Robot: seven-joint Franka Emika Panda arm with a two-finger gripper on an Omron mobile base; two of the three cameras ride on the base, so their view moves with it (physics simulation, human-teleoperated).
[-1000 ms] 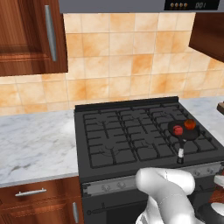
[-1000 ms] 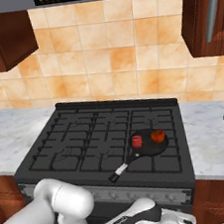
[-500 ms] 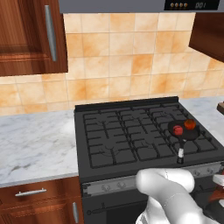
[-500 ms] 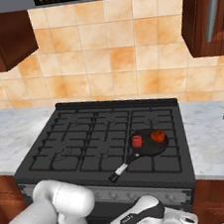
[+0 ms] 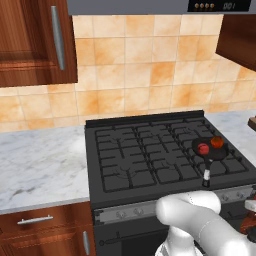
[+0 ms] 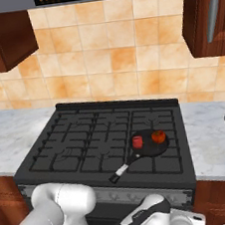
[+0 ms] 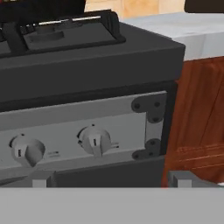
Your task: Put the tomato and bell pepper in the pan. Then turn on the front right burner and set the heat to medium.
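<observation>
Open gripper low at the front panel of the black gas cooktop (image 6: 88, 143), facing its knobs.

The small round black frying pan (image 6: 150, 148) sits on the front right burner grate (image 6: 166, 161), holding the orange-red round tomato (image 6: 159, 136) and, just beside it, the crimson lumpy bell pepper (image 6: 137, 142). The gripper (image 7: 109, 179) fingers stand wide, nothing between them, before the rightmost grey round knob (image 7: 94, 140).

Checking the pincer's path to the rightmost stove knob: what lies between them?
Nothing. In the hand view the open pincer faces the knob across bare space, with only the stove's front panel behind it.
</observation>
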